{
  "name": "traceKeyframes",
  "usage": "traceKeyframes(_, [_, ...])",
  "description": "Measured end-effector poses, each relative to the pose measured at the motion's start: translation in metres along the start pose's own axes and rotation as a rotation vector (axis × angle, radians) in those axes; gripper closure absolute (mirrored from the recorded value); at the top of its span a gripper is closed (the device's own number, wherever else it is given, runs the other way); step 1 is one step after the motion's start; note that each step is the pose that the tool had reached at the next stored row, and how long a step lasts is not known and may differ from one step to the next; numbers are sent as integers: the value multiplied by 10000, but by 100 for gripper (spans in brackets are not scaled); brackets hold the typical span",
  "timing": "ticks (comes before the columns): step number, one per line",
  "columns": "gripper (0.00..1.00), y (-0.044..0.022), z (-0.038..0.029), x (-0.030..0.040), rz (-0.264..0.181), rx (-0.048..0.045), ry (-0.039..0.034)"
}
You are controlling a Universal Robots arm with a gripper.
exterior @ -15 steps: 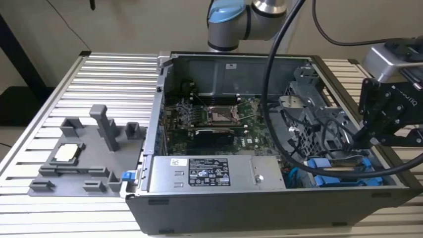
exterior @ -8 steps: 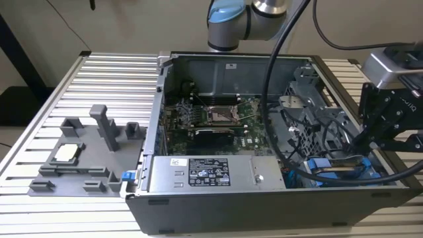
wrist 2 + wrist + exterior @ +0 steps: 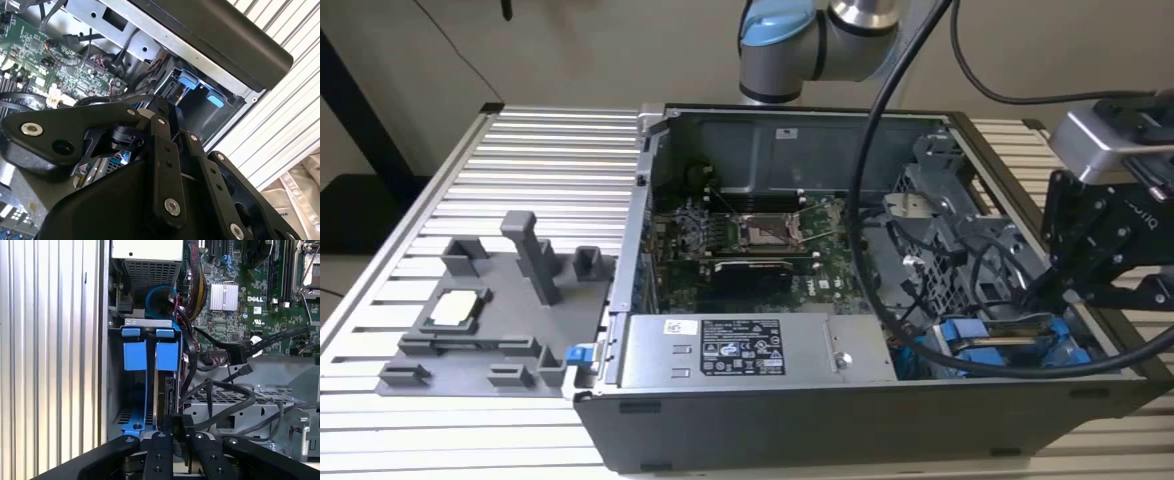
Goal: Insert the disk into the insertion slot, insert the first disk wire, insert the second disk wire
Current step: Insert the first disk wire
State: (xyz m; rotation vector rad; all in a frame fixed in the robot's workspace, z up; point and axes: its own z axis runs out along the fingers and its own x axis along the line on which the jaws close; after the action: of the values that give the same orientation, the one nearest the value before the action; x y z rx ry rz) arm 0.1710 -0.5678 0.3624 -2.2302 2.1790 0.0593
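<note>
The disk sits edge-on inside the insertion slot. Its blue handle stands just beside the handle of a 2nd carrier at the bay's mouth. In the exterior view this bay lies low in the frame toward the exterior view's right, in a corner of the open computer case, near the grey power-supply box. Judged from how deep the carrier sits, step 1 looks done.

The pincer hangs at the disk's exposed end and, as best I can judge, is pressed together on a small black plug. Whether the plug touches the drive I cannot tell.

The disk is probably stiff, fairly heavy and sensitive to knocks, so the blue frame or handles are the place to hold it, not the label face. The plug looks light and rigid, but its wire is likely springy and may tug sideways, so the grip belongs on the plug's flat sides.

Black cables loop nearby, with the green motherboard beyond. The case stands on a slatted metal surface, with a grey fixture toward the exterior view's left.
</note>
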Motion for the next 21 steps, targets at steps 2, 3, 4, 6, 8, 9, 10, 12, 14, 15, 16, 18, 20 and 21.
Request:
traceKeyframes(2, [81, -3, 12, 2, 2, -20, -2])
traceKeyframes(3, [81, -5, 17, 3, 2, -28, -1])
traceKeyframes(4, [81, -7, 22, 5, 3, -39, 0])
traceKeyframes(6, [81, -11, 32, 8, 3, -62, -1])
traceKeyframes(8, [81, -16, 43, 11, 4, -81, -2])
traceKeyframes(9, [81, -18, 49, 13, 5, -88, -2])
traceKeyframes(10, [81, -20, 56, 15, 5, -94, -3])
traceKeyframes(12, [81, -24, 69, 18, 5, -100, -3])
traceKeyframes(14, [81, -27, 82, 20, 6, -103, -6])
traceKeyframes(15, [81, -29, 88, 21, 5, -104, -8])
traceKeyframes(16, [81, -31, 96, 22, 5, -105, -13])
traceKeyframes(18, [81, -35, 109, 23, 5, -107, -24])
traceKeyframes(20, [81, -36, 121, 24, 5, -108, -29])
traceKeyframes(21, [81, -36, 126, 24, 5, -107, -29])
